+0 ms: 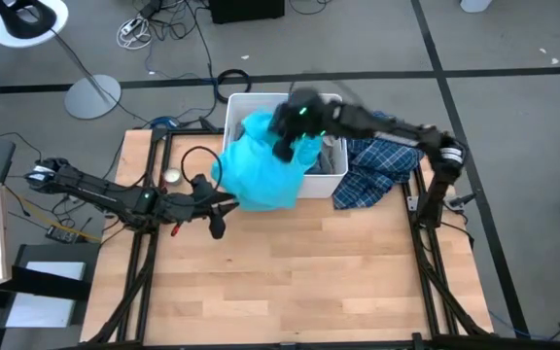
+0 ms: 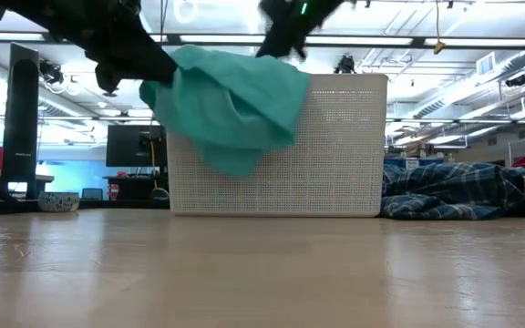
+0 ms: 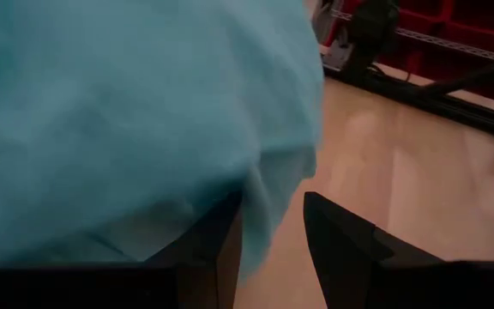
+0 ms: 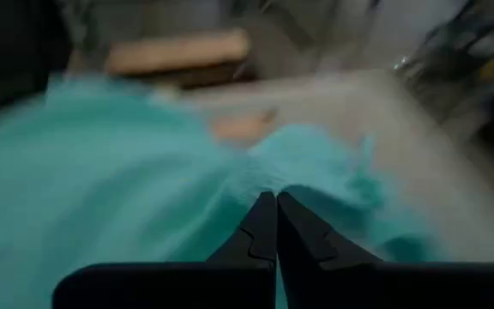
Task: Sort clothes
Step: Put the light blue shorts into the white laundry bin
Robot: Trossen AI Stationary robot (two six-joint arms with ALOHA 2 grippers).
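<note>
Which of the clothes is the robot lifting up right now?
The bright turquoise garment, hanging in the air over the white bin. The navy-white plaid shirt lies untouched on the table beside the bin.

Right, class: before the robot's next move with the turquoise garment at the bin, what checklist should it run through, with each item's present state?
1. Right gripper shut on the turquoise garment: ok.
2. Left gripper shut on the garment: not ok, it is partly open.
3. Garment lifted off the table: ok.
4. Garment free of the white bin: not ok, it hangs over the rim.
5. Plaid shirt lies apart, beside the bin: ok.
</note>
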